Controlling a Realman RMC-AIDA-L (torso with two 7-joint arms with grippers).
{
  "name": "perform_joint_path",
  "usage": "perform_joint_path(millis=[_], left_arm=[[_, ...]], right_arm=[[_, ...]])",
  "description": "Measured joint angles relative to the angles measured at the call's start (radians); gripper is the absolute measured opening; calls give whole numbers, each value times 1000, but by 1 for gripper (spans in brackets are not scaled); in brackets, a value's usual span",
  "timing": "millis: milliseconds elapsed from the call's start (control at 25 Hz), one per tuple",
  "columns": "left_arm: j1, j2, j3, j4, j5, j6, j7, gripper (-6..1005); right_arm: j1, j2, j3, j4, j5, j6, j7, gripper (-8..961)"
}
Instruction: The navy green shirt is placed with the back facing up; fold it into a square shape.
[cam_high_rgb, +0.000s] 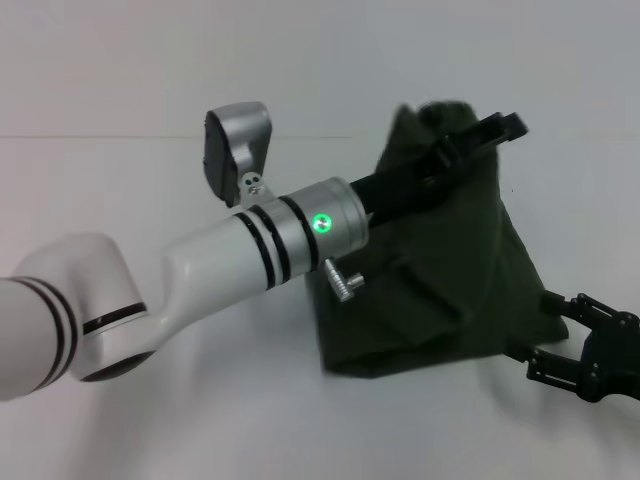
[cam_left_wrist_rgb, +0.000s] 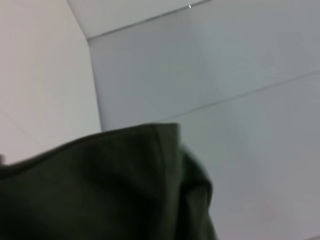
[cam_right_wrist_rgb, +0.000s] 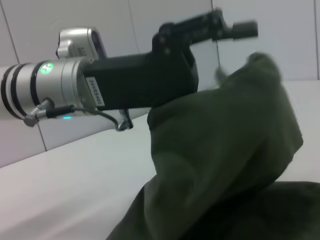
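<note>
The navy green shirt (cam_high_rgb: 440, 270) is bunched into a dark olive tent on the white table, its peak lifted toward the far side. My left gripper (cam_high_rgb: 503, 128) reaches across it from the left and is opening at the raised fabric near that peak. In the right wrist view the same left gripper (cam_right_wrist_rgb: 239, 29) sits above the lifted cloth (cam_right_wrist_rgb: 225, 150). The left wrist view shows a fold of the shirt (cam_left_wrist_rgb: 100, 190) close below. My right gripper (cam_high_rgb: 548, 342) stands open at the shirt's near right corner, its fingers spread beside the hem.
The white table (cam_high_rgb: 150, 430) stretches around the shirt on all sides. My left arm's silver wrist (cam_high_rgb: 310, 225) and its camera housing (cam_high_rgb: 236, 150) hang mostly over the bare table left of the shirt. A pale wall (cam_left_wrist_rgb: 200, 60) stands behind the table.
</note>
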Motion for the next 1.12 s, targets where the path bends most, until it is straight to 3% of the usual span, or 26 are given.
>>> perform_joint_path(millis=[240, 360, 520, 680, 840, 920, 1120], left_arm=[[-38, 0, -13, -15, 1, -6, 34, 872], [-33, 0, -14, -6, 2, -2, 35, 930], [1, 1, -4, 44, 3, 58, 29, 928], [83, 5, 62, 144, 6, 173, 14, 926], [207, 9, 176, 265, 7, 294, -28, 924], [269, 11, 222, 314, 7, 347, -38, 924], [413, 33, 330, 414, 7, 460, -39, 922]], right_arm=[[-12, 3, 5, 4, 0, -10, 1, 860], [-19, 3, 13, 4, 0, -15, 1, 858], [-35, 1, 30, 5, 0, -26, 9, 855], [-58, -15, 63, -7, -5, -50, 119, 852], [-71, -64, 60, -2, -7, -67, 337, 849], [-70, -77, 66, 0, -6, -89, 419, 848], [-9, -97, 87, -35, -6, -104, 676, 844]])
